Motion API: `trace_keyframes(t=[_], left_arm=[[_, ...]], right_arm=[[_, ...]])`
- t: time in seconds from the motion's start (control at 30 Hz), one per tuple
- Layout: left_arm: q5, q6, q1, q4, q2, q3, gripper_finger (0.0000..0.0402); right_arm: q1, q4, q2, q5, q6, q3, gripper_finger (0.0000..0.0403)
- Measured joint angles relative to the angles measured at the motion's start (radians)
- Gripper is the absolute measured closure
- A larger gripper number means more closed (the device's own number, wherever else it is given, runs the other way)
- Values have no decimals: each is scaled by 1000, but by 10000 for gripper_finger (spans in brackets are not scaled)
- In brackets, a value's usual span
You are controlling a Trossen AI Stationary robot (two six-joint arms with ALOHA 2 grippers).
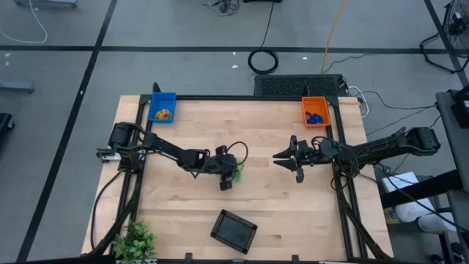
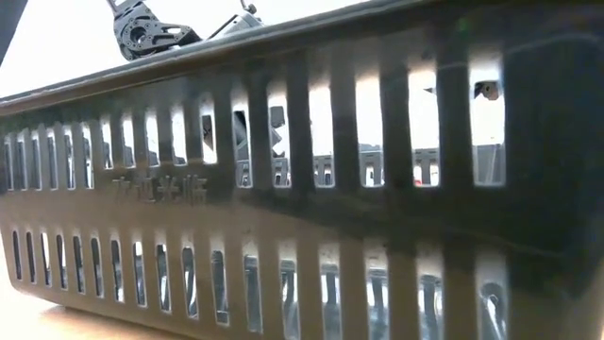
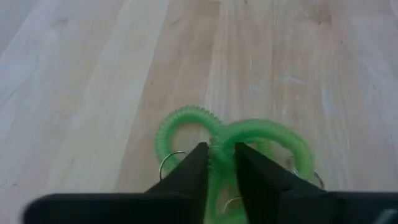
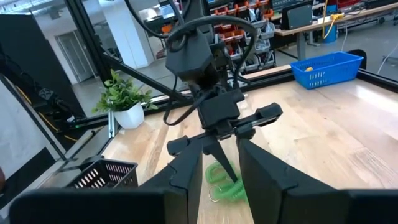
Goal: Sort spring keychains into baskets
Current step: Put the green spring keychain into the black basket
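Green keychain (image 3: 214, 134) lies mid-counter (image 1: 278, 213), pinched at its crossing coils by the left pincer (image 3: 219, 163), likely so both loops lift together toward the black basket (image 1: 234, 229). Right pincer (image 1: 293, 158) waits nearby, fingers parted, empty.

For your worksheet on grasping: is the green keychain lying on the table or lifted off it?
On the table: the green keychain lies flat on the wood, left gripper fingers closing around it.

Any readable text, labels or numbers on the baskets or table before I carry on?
Black basket: raised lettering on its slotted wall in the low view, too blurred to read.
Blue basket, orange basket, table: no text visible.
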Motion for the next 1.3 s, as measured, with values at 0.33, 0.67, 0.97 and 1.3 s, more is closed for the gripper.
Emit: trace_keyframes(t=[0.33,0.67,0.97,1.3], left_arm=[[-30,103,1,2,0,44,379],[-116,168,-36,-58,0,105,385],[-135,253,-84,-111,-52,114,386],[-137,311,-228,-203,-247,116,381]], right_arm=[[0,-2,0,0,-2,0,312],[0,-15,0,0,0,0,312],[0,-15,0,0,0,0,312],[0,-39,0,0,0,0,312]])
